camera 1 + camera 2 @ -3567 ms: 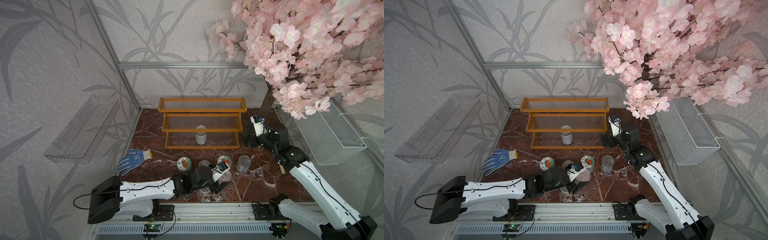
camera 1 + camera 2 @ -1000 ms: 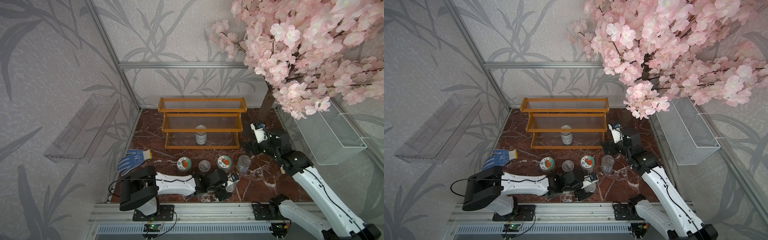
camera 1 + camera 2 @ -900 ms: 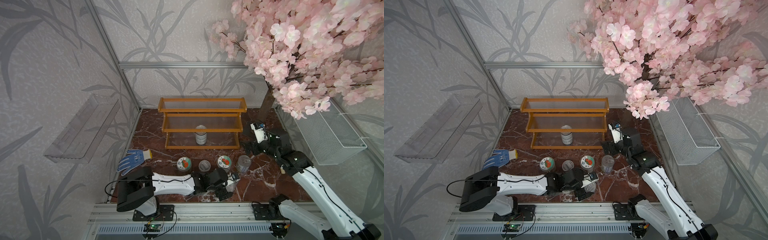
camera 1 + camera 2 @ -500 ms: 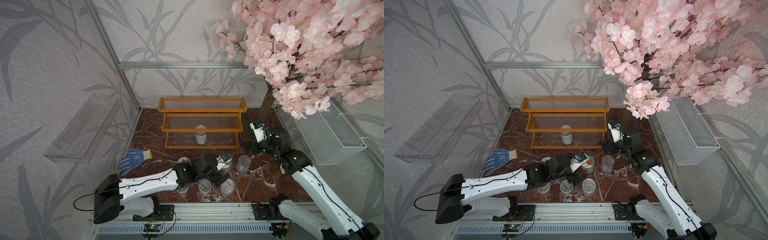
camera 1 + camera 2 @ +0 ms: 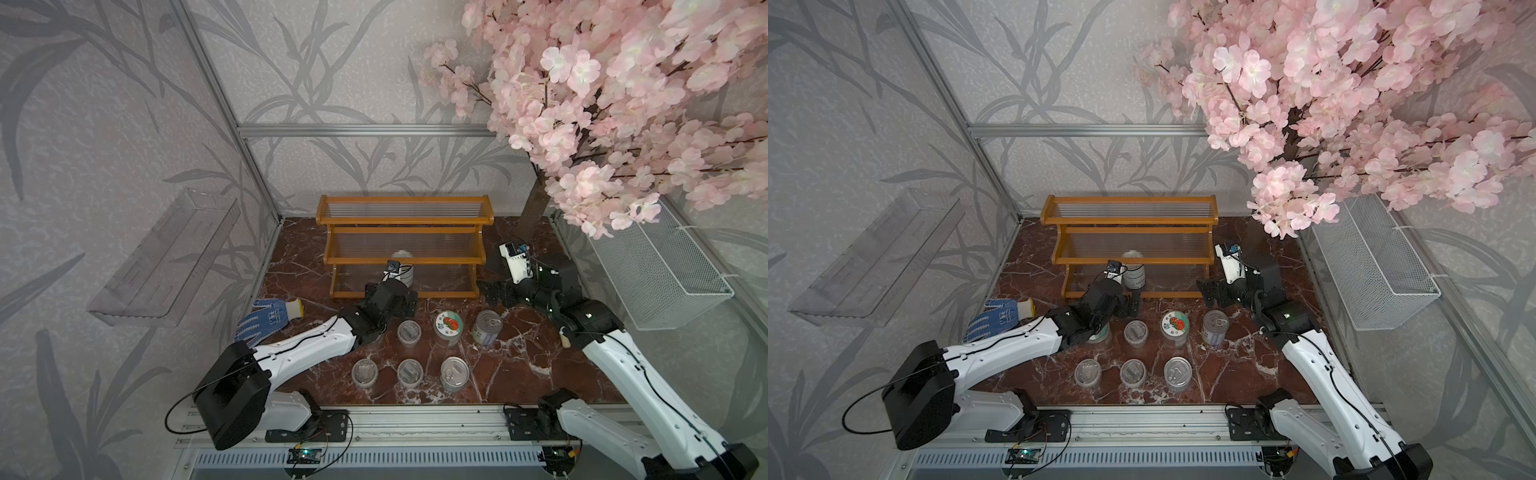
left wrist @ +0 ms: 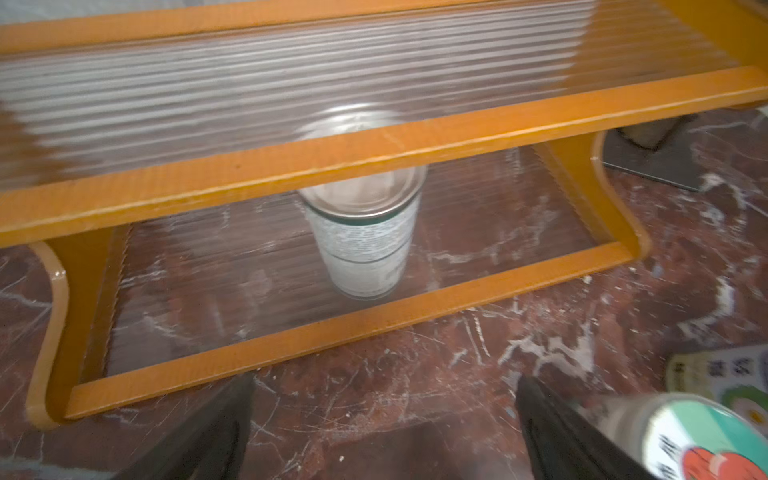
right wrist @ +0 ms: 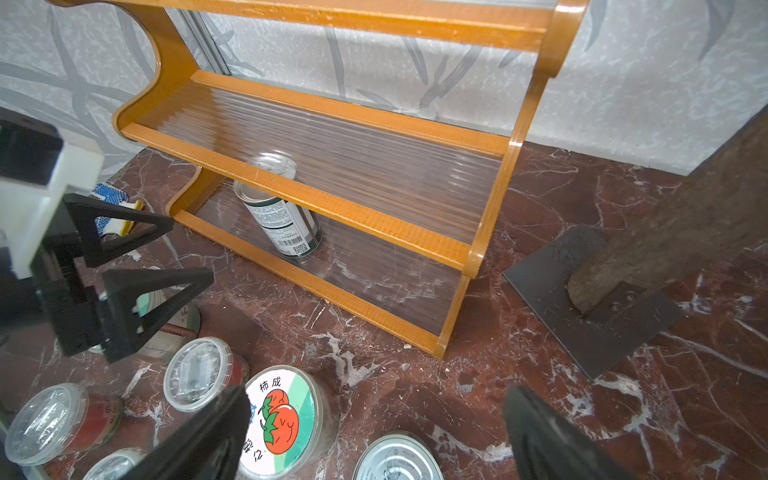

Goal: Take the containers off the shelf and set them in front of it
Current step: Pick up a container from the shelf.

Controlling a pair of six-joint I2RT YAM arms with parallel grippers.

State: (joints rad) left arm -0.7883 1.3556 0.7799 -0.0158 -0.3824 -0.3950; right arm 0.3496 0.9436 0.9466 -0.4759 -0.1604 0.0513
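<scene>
Tin [image 6: 365, 232] stands upright on the lowest tier of the shelf [image 6: 374, 153], straight ahead of the left gripper [image 6: 384, 388], spread wide and empty. The right gripper [image 7: 376, 395], also spread and empty, sits farther off by the shelf's end.

Three silver tins: one tin [image 6: 365, 245] on the shelf [image 5: 405, 226] at twelve o'clock of the group, a second tin [image 5: 486, 326] and a third tin [image 5: 454, 373] on the bench [image 5: 540, 365]. Three clear cups: first cup [image 5: 409, 331], second cup [image 5: 365, 372], third cup [image 5: 409, 372]. Two fruit-lidded jars: one jar [image 5: 448, 328] and another jar [image 5: 1101, 332], which is mostly hidden under an arm. One shelf, one blue glove [image 5: 270, 318], one clear wall tray [image 5: 166, 266], one wire basket [image 5: 656, 270], one blossom tree [image 5: 623, 104]. Two robot arms: left arm [image 5: 307, 345], right arm [image 5: 615, 357].
</scene>
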